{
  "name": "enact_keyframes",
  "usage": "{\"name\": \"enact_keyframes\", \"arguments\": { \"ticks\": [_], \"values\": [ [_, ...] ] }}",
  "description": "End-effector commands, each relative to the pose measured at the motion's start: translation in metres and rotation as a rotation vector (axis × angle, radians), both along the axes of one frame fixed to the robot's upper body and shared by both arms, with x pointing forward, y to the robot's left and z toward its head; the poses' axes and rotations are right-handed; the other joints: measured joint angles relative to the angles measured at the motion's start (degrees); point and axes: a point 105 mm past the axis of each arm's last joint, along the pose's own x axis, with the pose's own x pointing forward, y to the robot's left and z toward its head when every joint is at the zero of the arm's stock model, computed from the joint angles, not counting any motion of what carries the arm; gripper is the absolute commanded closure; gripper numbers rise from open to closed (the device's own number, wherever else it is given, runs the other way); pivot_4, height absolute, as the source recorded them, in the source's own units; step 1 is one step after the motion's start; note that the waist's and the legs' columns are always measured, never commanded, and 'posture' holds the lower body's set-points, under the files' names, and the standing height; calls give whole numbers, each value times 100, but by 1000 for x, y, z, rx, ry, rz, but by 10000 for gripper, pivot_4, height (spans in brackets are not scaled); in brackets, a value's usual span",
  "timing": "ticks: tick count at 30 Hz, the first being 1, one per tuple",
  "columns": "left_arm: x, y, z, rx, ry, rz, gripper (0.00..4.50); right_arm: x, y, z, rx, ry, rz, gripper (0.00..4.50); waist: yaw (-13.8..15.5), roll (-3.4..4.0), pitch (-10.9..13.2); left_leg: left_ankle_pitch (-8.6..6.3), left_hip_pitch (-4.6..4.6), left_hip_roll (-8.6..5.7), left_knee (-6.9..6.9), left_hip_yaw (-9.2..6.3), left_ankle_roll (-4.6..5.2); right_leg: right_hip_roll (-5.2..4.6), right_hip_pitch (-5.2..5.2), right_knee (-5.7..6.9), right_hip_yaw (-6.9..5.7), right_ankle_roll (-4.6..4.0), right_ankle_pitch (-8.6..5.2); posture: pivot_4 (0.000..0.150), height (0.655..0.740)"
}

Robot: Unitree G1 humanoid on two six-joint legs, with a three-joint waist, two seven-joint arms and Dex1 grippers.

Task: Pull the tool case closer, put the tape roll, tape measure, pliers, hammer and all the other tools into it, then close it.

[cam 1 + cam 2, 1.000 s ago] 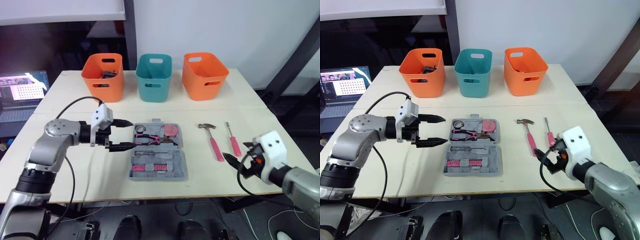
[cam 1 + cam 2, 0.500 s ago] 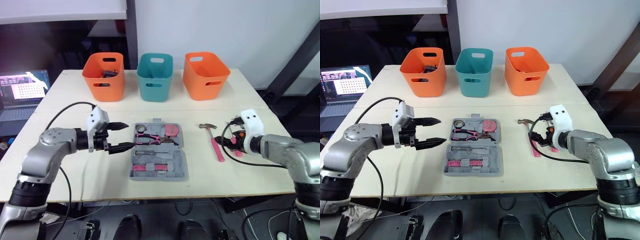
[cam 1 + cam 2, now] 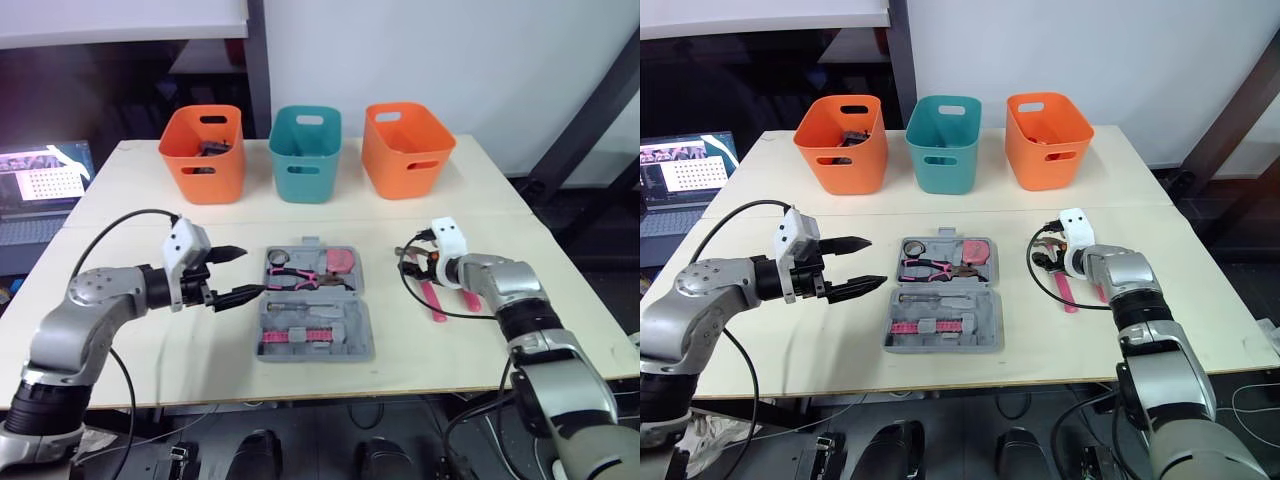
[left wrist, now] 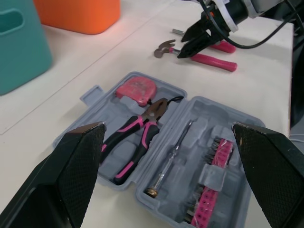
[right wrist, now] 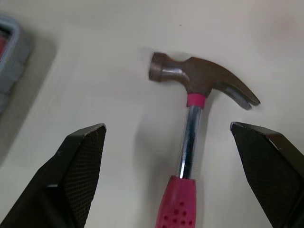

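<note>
Tabletop: pale wood (image 3: 140, 190), with bins along the far edge and tools nearer the robot.
Bins: left orange bin (image 3: 203, 152), teal bin (image 3: 305, 153) and right orange bin (image 3: 403, 150) stood in a row, well apart from the work.
Tool case: the grey tool case (image 3: 318, 346) lay open at the middle, with pliers (image 3: 305, 277) and tape measure (image 3: 343, 261) already seated in its far half.
Left hand: the left hand (image 3: 877, 261) hovered just beside the case's left edge, fingers spread wide, holding nothing.
Right hand: the right hand (image 3: 1038, 262) hung close over the hammer's head end, fingers wide apart and empty.
Hammer: the hammer (image 5: 188, 133) lay flat to the right of the case, near but apart, head toward the bins.
Screwdriver: a pink-handled screwdriver (image 3: 471, 299) lay just right of the hammer, partly hidden by the arm.
Hammer pickup: this looked like the step in hand. Closing squarely across the steel shaft just below the head would probably stop the heavy end swinging. Dropping lower first should keep the fingertips from skating off.
</note>
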Motion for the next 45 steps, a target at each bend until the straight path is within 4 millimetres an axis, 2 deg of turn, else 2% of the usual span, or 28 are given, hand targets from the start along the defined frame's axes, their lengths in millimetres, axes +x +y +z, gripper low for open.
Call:
{"name": "enact_keyframes", "arguments": {
  "ticks": [1,2,5,12,15,19,23,26,33,40,45],
  "values": [
    [-4,3,13,2,-50,9,419,7,3,3,8,-18,1,0,-15,0,0,0,2,0,-2,0,0,1,-1,0,0,0,0,1500,7400],
    [-4,4,13,3,-51,12,419,8,4,-1,17,-9,-11,0,-17,0,0,5,6,0,-14,0,-8,1,-2,1,0,1,1,1500,7400],
    [-3,5,15,-2,-62,25,0,8,7,-9,49,3,-26,8824,-29,0,0,9,10,1,-19,-1,-14,4,-3,3,0,2,1,1500,7400],
    [-1,5,13,5,-59,27,0,11,8,-9,63,-14,-26,43941,-44,0,0,10,12,2,-23,-1,-15,6,-3,3,1,2,1,1500,7400],
    [2,7,14,2,-59,31,0,11,7,-1,56,-27,4,44566,-38,1,0,10,13,2,-23,-1,-15,6,-2,3,1,2,1,1500,7400],
    [3,11,11,7,-55,30,0,3,17,15,84,-39,71,44566,-21,4,2,10,10,2,-29,-2,-15,6,-8,4,1,3,1,1500,7400],
    [1,19,5,31,-43,26,0,-32,41,29,55,-39,245,44566,15,12,7,9,3,2,-36,-2,-15,6,-17,8,0,7,0,1500,7400],
    [-3,25,-1,46,-27,17,0,-57,47,34,-16,-35,334,44566,18,15,9,9,-1,2,-40,-2,-15,6,-22,7,0,8,-2,1500,7400],
    [-12,31,-16,83,18,-13,0,-80,46,51,-79,-15,398,44566,7,16,10,9,2,3,-29,-1,-17,4,-25,-1,2,-20,-13,1500,7400],
    [-19,31,-23,86,48,-31,0,-99,46,43,-101,55,474,44566,23,15,10,8,-4,3,-34,0,-17,3,-30,-3,2,-19,-13,1500,7400],
    [-19,32,-24,89,48,-27,0,-98,40,34,-79,80,419,44566,17,13,11,9,-4,3,-29,0,-17,2,-29,-3,3,-20,-13,1500,7400]
  ]
}}
